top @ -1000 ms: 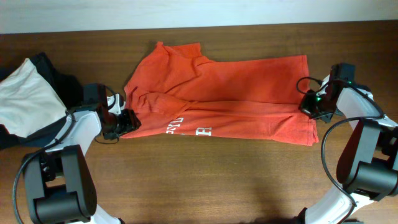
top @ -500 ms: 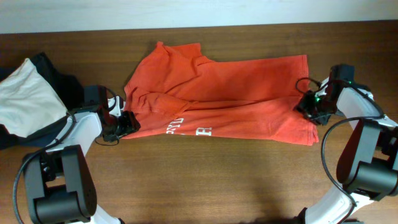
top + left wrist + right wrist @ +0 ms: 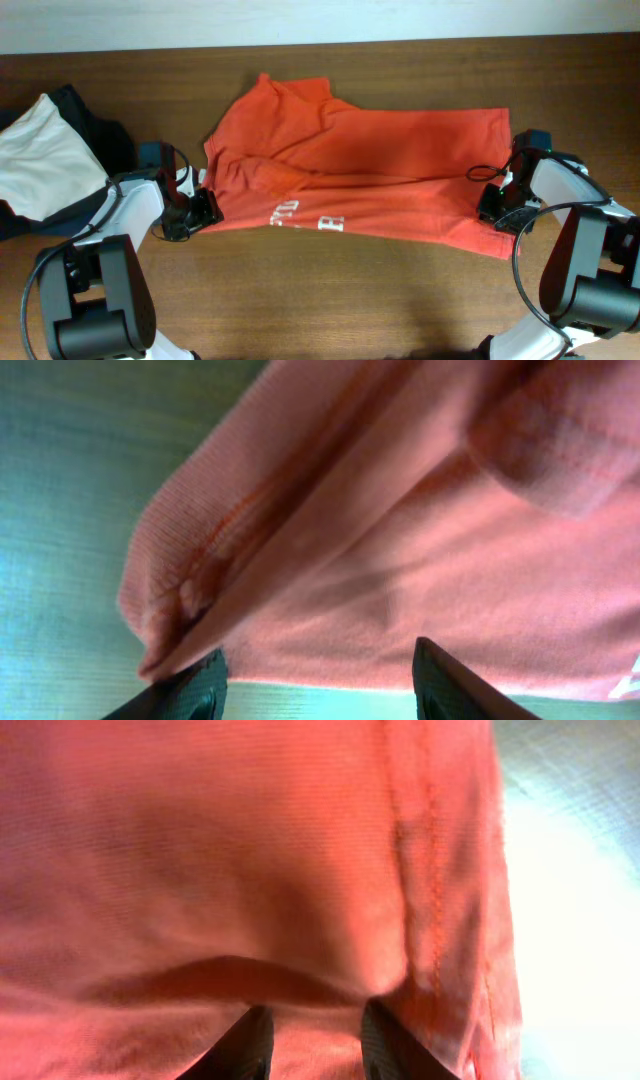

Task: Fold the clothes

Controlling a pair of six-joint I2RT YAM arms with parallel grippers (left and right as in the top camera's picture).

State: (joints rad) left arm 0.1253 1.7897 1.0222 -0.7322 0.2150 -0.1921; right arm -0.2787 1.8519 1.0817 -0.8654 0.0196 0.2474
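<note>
The orange-red T-shirt [image 3: 380, 160] lies spread across the middle of the table, rumpled, with white lettering [image 3: 300, 215] near its front edge. My left gripper [image 3: 203, 207] is at the shirt's left front corner. In the left wrist view its fingers [image 3: 318, 665] are wide apart with the shirt's edge [image 3: 420, 540] just beyond them and bare table between the tips. My right gripper [image 3: 493, 207] is at the shirt's right front part. In the right wrist view its fingers [image 3: 310, 1025] are partly open over the shirt [image 3: 200, 840].
A plain white folded garment [image 3: 45, 160] lies on a dark navy garment [image 3: 100, 135] at the far left, beside my left arm. The wooden table [image 3: 330, 300] extends in front of the shirt. A pale wall edge runs along the back.
My right gripper has moved toward the front, pulling the shirt's right side with it. The whole shirt has shifted slightly right. My left gripper has moved a little forward.
</note>
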